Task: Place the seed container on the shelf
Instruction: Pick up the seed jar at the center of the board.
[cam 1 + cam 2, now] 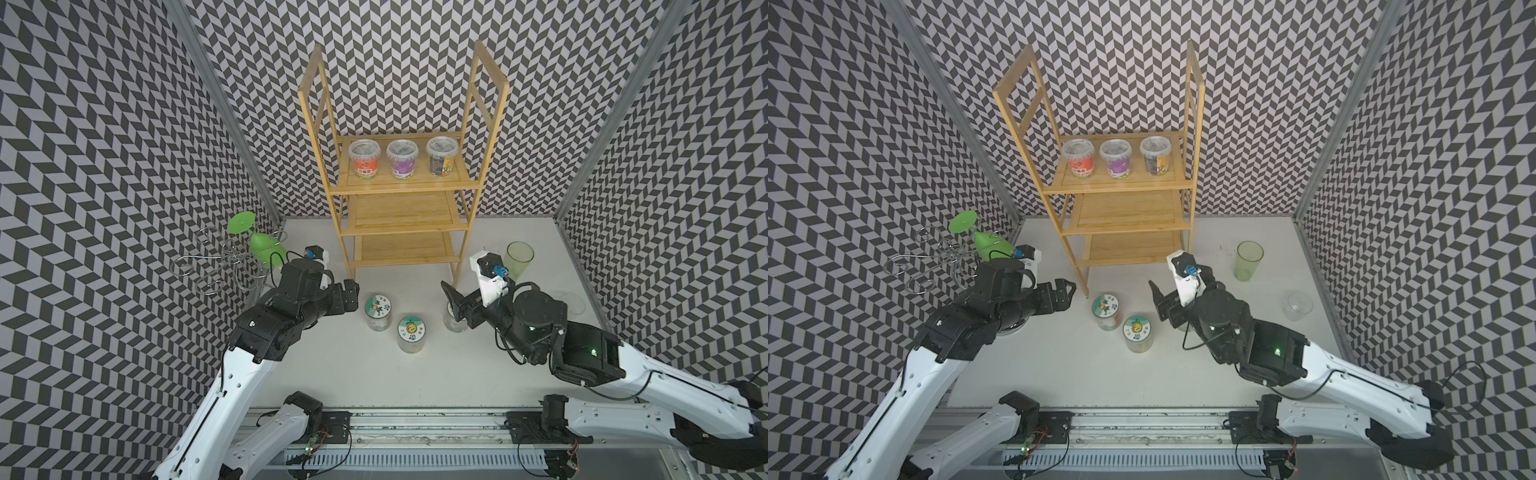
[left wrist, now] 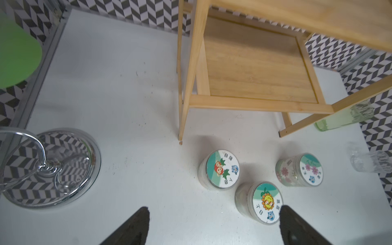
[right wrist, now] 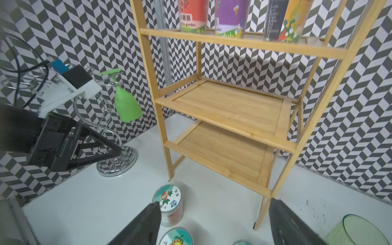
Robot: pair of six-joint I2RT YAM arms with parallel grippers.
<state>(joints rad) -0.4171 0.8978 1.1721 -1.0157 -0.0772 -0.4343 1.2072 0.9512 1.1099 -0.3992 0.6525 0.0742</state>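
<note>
Nothing placed yet, by look of it. Three small seed jars stand on desk (image 1: 374, 374) just in front of shelf (image 1: 401, 210): strawberry-lid jar (image 1: 377, 306), sunflower-lid jar (image 1: 411, 328), flower-lid jar (image 2: 299, 172). My right end effector (image 1: 454, 305) hovers over flower-lid jar, fingers spread, pinching nothing; likely my target. My left end effector (image 1: 352, 294) near strawberry-lid jar, spread, empty. Top tier carries tubs (image 1: 401, 156); lower tiers bare. Left: grasp, lift, set down.

White tabletop (image 1: 332, 374) carries: tall light bamboo three-tier shelf (image 1: 401, 208) at the rear; before it, strawberry-lid clear jar (image 1: 378, 308), sunflower-lid clear jar (image 1: 411, 329) and flower-lid clear jar (image 2: 299, 172); chrome wire stand (image 2: 53, 167); green translucent tumbler (image 1: 519, 259); clear glass cup (image 1: 1296, 305). Top tier, in a row: red-label tub (image 1: 365, 157), purple-label tub (image 1: 402, 160), black-label tub (image 1: 441, 157).
</note>
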